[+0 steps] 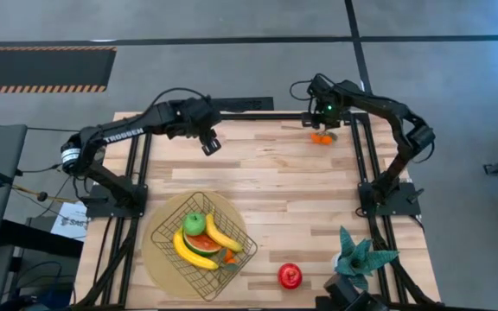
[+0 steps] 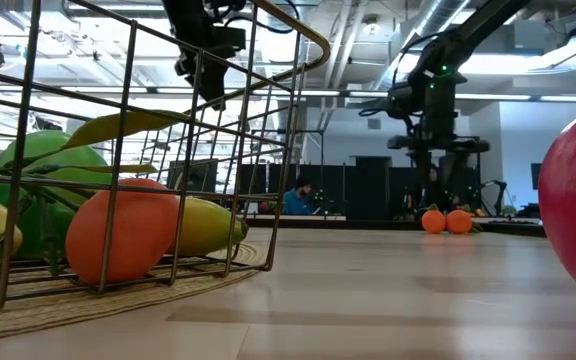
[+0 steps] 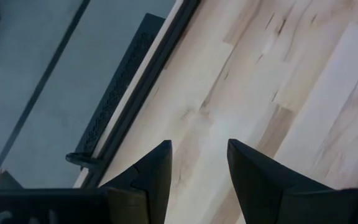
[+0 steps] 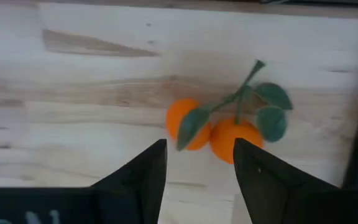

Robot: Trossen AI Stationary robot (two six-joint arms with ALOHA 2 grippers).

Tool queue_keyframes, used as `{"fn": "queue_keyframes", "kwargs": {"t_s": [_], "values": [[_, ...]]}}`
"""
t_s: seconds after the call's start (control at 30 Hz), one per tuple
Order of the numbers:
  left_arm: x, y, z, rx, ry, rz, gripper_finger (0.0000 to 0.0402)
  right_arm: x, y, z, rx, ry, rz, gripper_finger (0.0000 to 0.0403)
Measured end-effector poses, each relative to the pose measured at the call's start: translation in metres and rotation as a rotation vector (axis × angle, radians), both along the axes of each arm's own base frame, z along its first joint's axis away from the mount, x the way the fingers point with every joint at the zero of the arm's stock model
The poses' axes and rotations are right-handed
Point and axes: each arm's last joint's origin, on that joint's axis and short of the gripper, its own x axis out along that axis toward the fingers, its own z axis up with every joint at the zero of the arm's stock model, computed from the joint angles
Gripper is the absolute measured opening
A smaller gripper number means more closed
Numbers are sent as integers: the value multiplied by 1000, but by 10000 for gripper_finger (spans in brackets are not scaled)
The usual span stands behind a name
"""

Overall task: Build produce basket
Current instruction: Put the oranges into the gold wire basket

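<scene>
The dark wire basket (image 1: 199, 244) stands on a round tan disc and holds two bananas (image 1: 223, 235), a green apple (image 1: 195, 224) and a red-orange wedge slice (image 1: 204, 246). The shiny red fruit (image 1: 290, 276) sits on the table near its near edge. Two leafy oranges (image 4: 211, 134) lie on the wood at the far right (image 1: 322, 136). My right gripper (image 4: 197, 163) hovers just above them, open, pointing down, touching nothing. My left gripper (image 3: 199, 165) hangs open over bare wood near the far edge (image 1: 210, 142).
A teal spiky plant (image 1: 361, 257) stands at the near right corner. The tan disc (image 1: 156, 259) lies under the basket. Black frame rails (image 1: 353, 147) run beside the oranges and along the far edge. Bare wood (image 1: 275, 190) stretches across the table's middle.
</scene>
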Motion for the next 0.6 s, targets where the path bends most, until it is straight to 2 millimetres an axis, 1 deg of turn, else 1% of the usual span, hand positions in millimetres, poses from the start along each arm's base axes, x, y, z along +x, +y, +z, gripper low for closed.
{"fn": "queue_keyframes", "kwargs": {"t_s": [0.17, 0.37, 0.47, 0.6], "values": [[-3, 7, 0, -25, -2, -16, 144, 0, 1, -1, -7, 30, -37, 196], [-4, 9, -1, -71, -18, -52, 144, 4, 5, -1, -45, 73, -70, 200], [-4, 9, -1, -79, -19, -69, 144, 6, 11, -6, -34, 90, -67, 200], [-4, 9, -1, -87, -23, -75, 144, 6, 20, -19, 3, 119, -81, 196]]}}
